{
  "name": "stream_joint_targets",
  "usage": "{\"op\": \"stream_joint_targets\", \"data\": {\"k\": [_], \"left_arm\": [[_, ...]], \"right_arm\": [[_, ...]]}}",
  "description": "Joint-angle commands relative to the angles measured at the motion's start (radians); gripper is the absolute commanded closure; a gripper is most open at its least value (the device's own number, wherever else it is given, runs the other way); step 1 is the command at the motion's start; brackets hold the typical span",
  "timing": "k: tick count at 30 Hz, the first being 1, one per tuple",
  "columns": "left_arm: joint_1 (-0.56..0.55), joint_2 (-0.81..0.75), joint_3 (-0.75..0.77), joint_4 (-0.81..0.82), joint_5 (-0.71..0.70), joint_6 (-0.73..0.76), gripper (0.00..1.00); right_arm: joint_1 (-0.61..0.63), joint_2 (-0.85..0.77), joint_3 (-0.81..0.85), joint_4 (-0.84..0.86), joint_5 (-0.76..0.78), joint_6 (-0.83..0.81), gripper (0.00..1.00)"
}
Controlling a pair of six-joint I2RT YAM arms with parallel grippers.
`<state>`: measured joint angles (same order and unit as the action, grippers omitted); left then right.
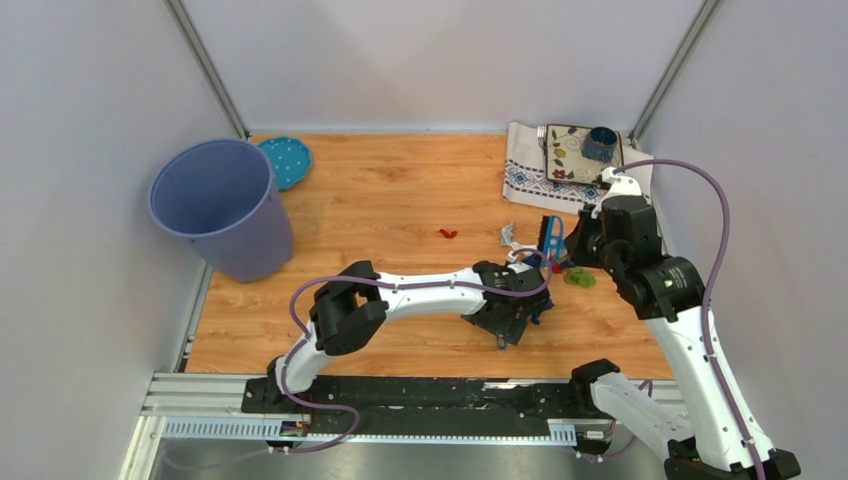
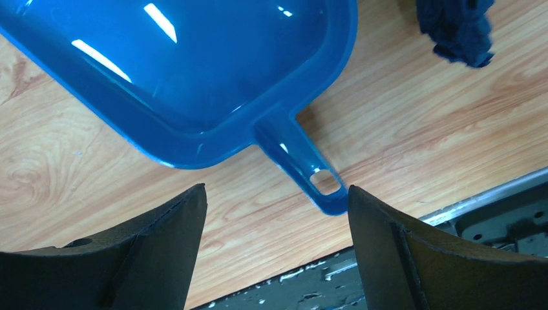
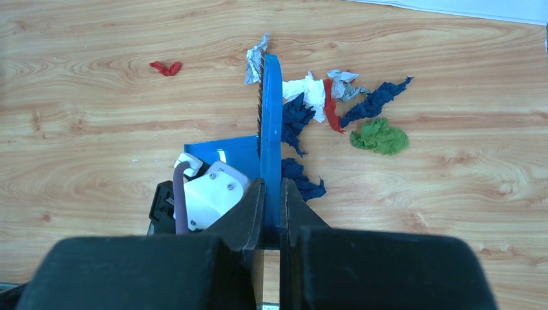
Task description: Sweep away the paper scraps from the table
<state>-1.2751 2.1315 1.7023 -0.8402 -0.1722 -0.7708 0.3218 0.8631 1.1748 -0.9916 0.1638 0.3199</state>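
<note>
Paper scraps litter our grey-walled wood table while our left gripper gapes and right gripper clamps the brush.

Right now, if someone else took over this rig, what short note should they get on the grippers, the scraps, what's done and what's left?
Left gripper: open above the dustpan handle, not gripping it.
Right gripper: shut on the blue brush.
Paper scraps: main cluster beside the brush on the table; one red scrap lies apart.
Done: the visible part of the dustpan holds nothing.
Left: probably grip the dustpan, then sweep every scrap in.
</note>
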Motion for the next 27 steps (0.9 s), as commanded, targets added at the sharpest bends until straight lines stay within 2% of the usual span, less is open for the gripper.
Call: {"op": "stream_joint_targets", "data": {"k": [1,4,8,12,17,20,21,23,24,26,27], "left_arm": [[-0.003,0.033,0.097,-0.01,0.034,-0.03,0.12],[-0.004,0.068,0.154,-0.02,0.034,-0.038,0.12],[-0.001,0.123,0.157,-0.019,0.054,-0.044,0.12],[-0.003,0.131,0.102,-0.016,0.077,-0.054,0.12],[-0.003,0.082,0.056,-0.004,0.05,-0.044,0.19],[0.006,0.042,0.013,0.015,0.004,-0.022,0.4],[0.02,0.025,-0.04,0.023,0.003,-0.021,0.54],[0.036,-0.037,-0.113,0.058,0.016,-0.012,0.65],[0.054,-0.062,-0.195,0.068,0.019,-0.007,0.76],[0.072,-0.158,-0.292,0.123,0.014,0.005,0.87],[0.094,-0.194,-0.388,0.147,0.016,0.013,0.99]], "right_arm": [[-0.006,-0.022,-0.009,0.01,-0.006,-0.021,1.0],[-0.006,-0.024,-0.007,0.005,-0.007,-0.019,1.0],[-0.006,-0.036,-0.003,0.001,-0.01,-0.021,1.0],[-0.006,-0.048,0.003,-0.01,-0.007,-0.024,1.0],[-0.006,-0.065,0.0,-0.012,-0.009,-0.025,1.0],[-0.006,-0.07,-0.001,-0.012,-0.014,-0.021,1.0],[-0.006,-0.069,-0.001,-0.01,-0.015,-0.019,1.0],[-0.006,-0.081,-0.003,-0.012,-0.015,-0.016,1.0],[-0.006,-0.082,-0.003,-0.012,-0.015,-0.015,1.0],[-0.004,-0.09,-0.001,-0.009,-0.014,-0.013,1.0],[-0.006,-0.091,-0.001,-0.007,-0.023,-0.015,1.0]]}}
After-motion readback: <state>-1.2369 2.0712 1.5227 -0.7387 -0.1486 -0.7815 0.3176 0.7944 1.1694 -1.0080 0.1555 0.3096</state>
